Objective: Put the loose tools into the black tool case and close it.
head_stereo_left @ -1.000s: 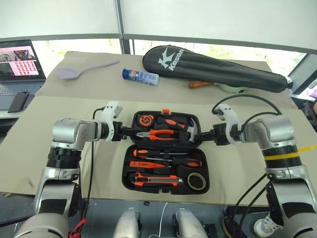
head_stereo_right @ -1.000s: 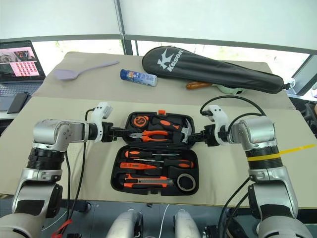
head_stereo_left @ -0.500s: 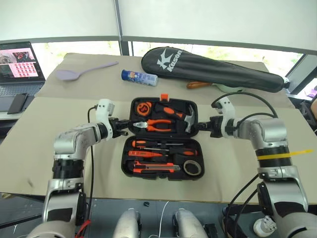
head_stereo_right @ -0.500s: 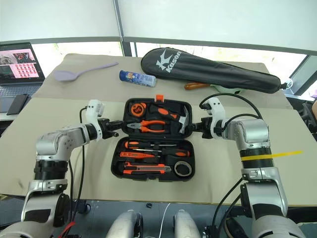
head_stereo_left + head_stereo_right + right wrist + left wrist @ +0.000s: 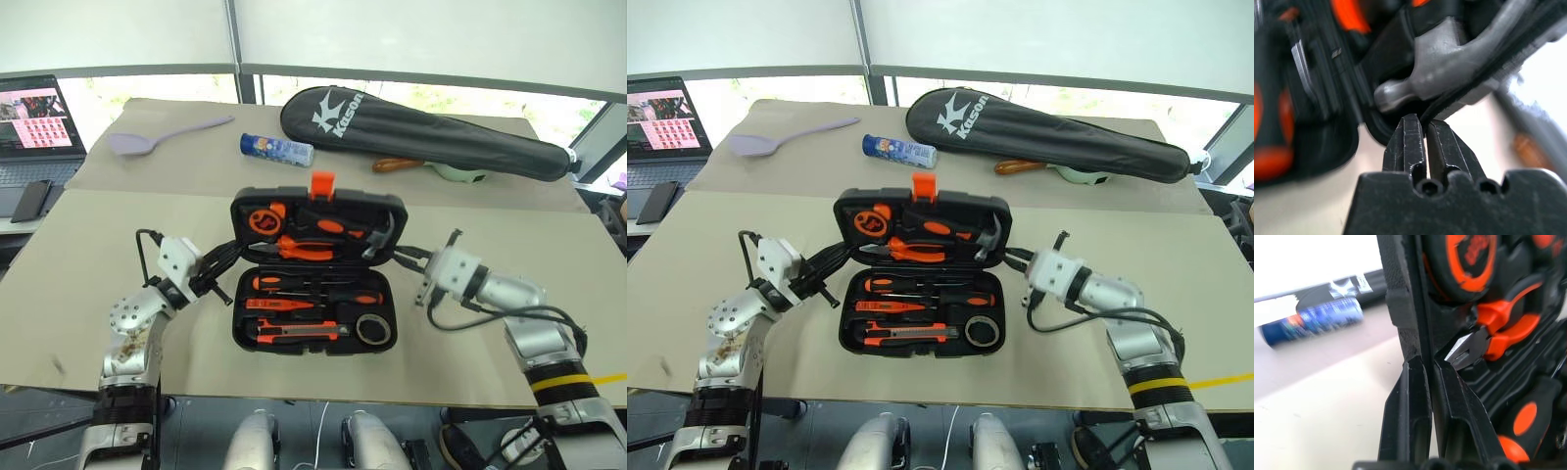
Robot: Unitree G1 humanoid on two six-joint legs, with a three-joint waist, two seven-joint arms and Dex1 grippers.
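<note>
The black tool case [image 5: 241, 315] lies open in the middle of the table, its lid [image 5: 318, 202] tilted up on its hinge with the orange latch [image 5: 321, 183] at the top. Two black-and-orange screwdrivers [image 5: 312, 285], a red tester screwdriver [image 5: 286, 305], the utility knife [image 5: 294, 333] and the black tape roll [image 5: 371, 329] rest in the base's slots. My left gripper [image 5: 235, 252] is shut on the lid's left edge [image 5: 1400, 308]. On the other side, my right gripper [image 5: 400, 258] is shut on the lid's right rim [image 5: 1449, 105].
Pliers [image 5: 313, 249], a hammer [image 5: 377, 238] and a tape measure [image 5: 261, 221] sit in the lid. Behind the case lie a black racket bag [image 5: 431, 132], a blue can [image 5: 277, 150], a brown-handled tool [image 5: 397, 164] and a purple spatula [image 5: 162, 135]. A laptop [image 5: 34, 122] and phone [image 5: 29, 199] are far left.
The lid has swung up from lying flat to tilted, with its latch now raised. Both grippers have closed on its side edges, rolled and drawn back toward me.
</note>
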